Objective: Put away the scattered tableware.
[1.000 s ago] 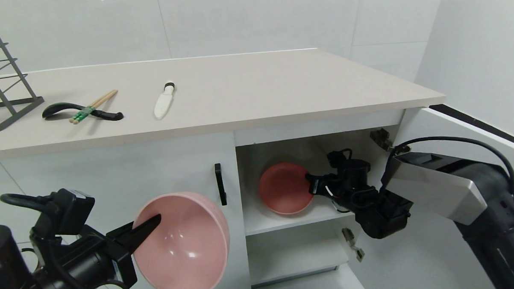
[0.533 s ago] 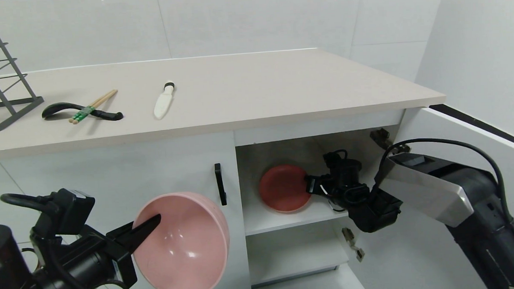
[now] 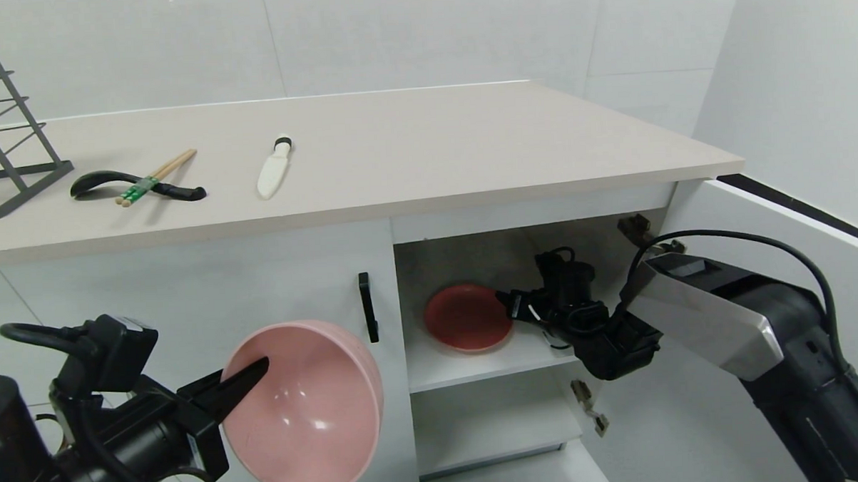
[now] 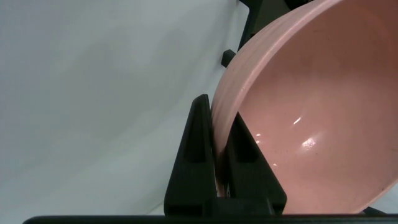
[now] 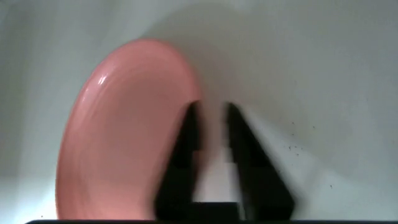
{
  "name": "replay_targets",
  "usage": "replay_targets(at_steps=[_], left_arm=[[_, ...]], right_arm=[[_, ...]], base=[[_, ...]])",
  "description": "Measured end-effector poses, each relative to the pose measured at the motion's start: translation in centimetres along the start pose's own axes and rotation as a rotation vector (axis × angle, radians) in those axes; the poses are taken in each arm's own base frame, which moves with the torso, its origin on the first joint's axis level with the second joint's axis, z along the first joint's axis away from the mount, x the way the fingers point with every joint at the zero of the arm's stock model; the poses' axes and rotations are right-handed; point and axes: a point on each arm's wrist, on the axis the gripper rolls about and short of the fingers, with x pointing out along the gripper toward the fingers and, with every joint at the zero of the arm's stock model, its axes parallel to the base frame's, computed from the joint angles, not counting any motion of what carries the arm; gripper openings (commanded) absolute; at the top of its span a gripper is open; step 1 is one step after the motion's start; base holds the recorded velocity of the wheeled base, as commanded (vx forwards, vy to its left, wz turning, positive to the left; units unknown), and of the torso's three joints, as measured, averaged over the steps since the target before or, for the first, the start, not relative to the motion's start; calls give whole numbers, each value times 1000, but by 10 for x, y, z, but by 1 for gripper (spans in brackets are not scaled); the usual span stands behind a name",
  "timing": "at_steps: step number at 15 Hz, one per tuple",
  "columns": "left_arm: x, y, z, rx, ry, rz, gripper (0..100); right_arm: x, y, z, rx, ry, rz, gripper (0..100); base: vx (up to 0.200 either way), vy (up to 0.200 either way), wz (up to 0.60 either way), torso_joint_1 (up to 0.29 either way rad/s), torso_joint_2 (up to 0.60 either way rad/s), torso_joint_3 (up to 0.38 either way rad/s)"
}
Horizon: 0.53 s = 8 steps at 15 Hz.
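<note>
Your left gripper (image 4: 219, 118) pinched the pink bowl (image 3: 313, 409) by its rim in front of the shut cabinet door (image 3: 188, 292). Your right gripper (image 5: 211, 112) was opening its jaws at the edge of the red plate (image 3: 467, 317), which lay on the upper shelf (image 3: 476, 364)

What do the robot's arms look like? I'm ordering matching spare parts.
Both arms are black. The right arm carries a silver-grey wedge-shaped cover with a black cable looping over it. The left arm has looped black cables too. Each ends in black tapering jaws.
</note>
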Motion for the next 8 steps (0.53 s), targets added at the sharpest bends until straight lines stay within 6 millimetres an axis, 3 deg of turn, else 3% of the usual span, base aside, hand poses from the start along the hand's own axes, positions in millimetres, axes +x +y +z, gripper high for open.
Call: replay_targets(at_steps=[4, 6, 8], left_arm=[[0, 0, 0, 1, -3, -2, 0], [0, 0, 0, 1, -3, -3, 0], [-1, 0, 1, 1, -9, -2, 0]], right_arm=[[-10, 3, 12, -47, -85, 11, 100], [-26, 7, 11, -80, -71, -6, 100], [-55, 14, 4, -163, -46, -10, 100]], base=[[0, 0, 0, 0, 0, 0], [0, 0, 0, 0, 0, 0], [0, 0, 0, 0, 0, 0]])
